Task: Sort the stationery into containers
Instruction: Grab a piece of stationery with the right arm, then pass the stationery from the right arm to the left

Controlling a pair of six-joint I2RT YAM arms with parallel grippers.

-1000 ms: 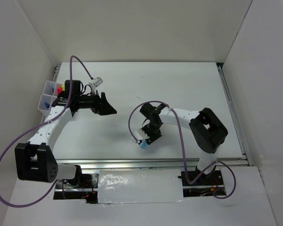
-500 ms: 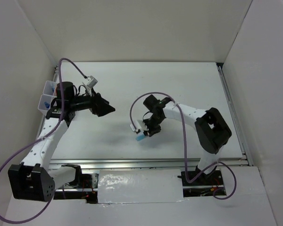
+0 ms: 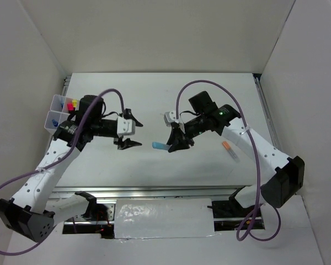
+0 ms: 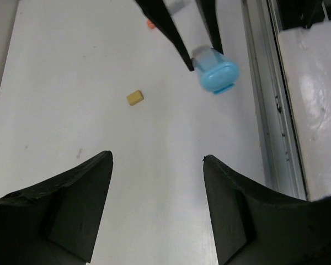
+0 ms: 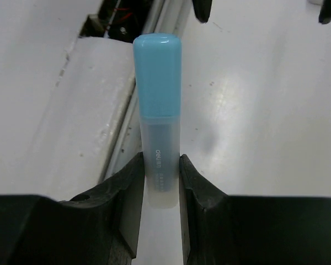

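Observation:
My right gripper (image 3: pixel 172 144) is shut on the light-blue marker (image 3: pixel 159 146) and holds it above the table, cap pointing left. In the right wrist view the marker (image 5: pixel 157 83) stands between my fingers (image 5: pixel 127 193). My left gripper (image 3: pixel 134 133) is open and empty, facing the marker across a short gap. The left wrist view shows the marker (image 4: pixel 215 74) ahead of its spread fingers (image 4: pixel 71 204). The white organizer box (image 3: pixel 54 113) sits at the far left edge with pink and yellow caps (image 3: pixel 70 103) in it. An orange-capped tube (image 3: pixel 229 149) lies on the table under the right arm.
A small tan block (image 4: pixel 134 97) lies on the table in the left wrist view. A metal rail (image 3: pixel 171 190) runs along the table's near edge. White walls close in the left, back and right sides.
The right arm has lifted the marker from the table's near middle and swung it up and left. The left gripper has turned toward it, its fingers now spread.

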